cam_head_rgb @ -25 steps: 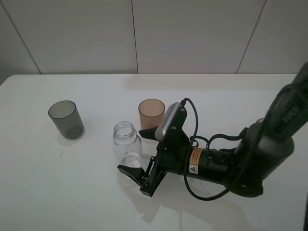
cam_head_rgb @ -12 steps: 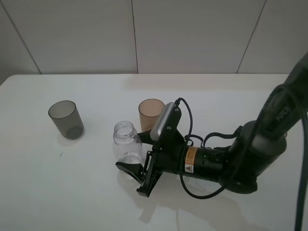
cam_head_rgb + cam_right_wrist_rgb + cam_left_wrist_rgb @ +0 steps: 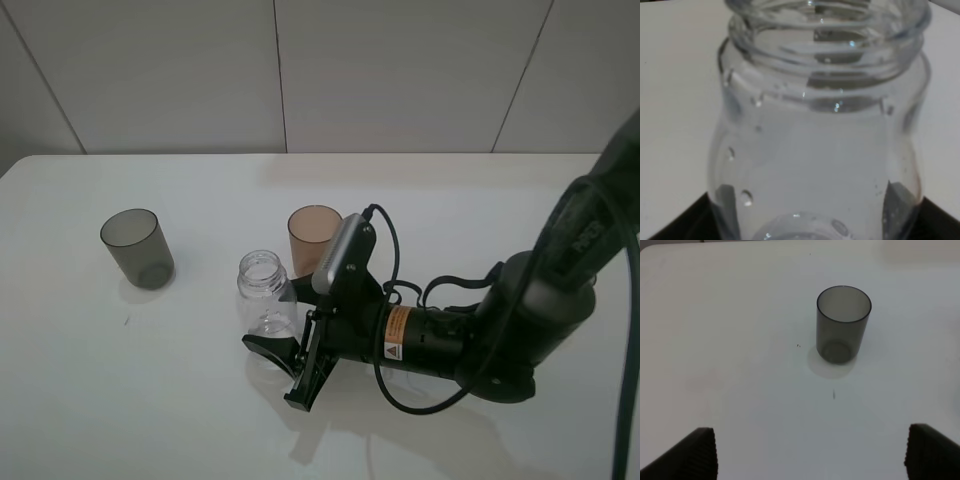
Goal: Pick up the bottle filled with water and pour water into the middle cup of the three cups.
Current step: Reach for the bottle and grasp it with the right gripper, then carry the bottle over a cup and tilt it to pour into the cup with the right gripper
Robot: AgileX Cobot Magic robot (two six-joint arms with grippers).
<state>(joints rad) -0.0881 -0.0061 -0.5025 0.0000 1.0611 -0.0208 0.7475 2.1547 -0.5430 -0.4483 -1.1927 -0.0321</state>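
The clear bottle (image 3: 265,295) stands upright on the white table, just front-left of the amber middle cup (image 3: 313,238). My right gripper (image 3: 270,312) reaches in from the right and has closed, with one finger on each side of the bottle's lower body. In the right wrist view the bottle (image 3: 820,125) fills the frame between the dark fingers (image 3: 675,220). The dark grey cup (image 3: 136,247) stands at the left. The mauve-pink cup is hidden behind the right arm. My left gripper (image 3: 810,455) is open and empty, well short of the grey cup (image 3: 842,322).
The right arm's black body and cable (image 3: 440,335) lie low across the table's right half. The white table (image 3: 120,400) ends at a tiled wall at the back.
My right gripper has closed, and its fingers still flank the bottle. The bottle has shifted very slightly to the right. The cups have not moved.
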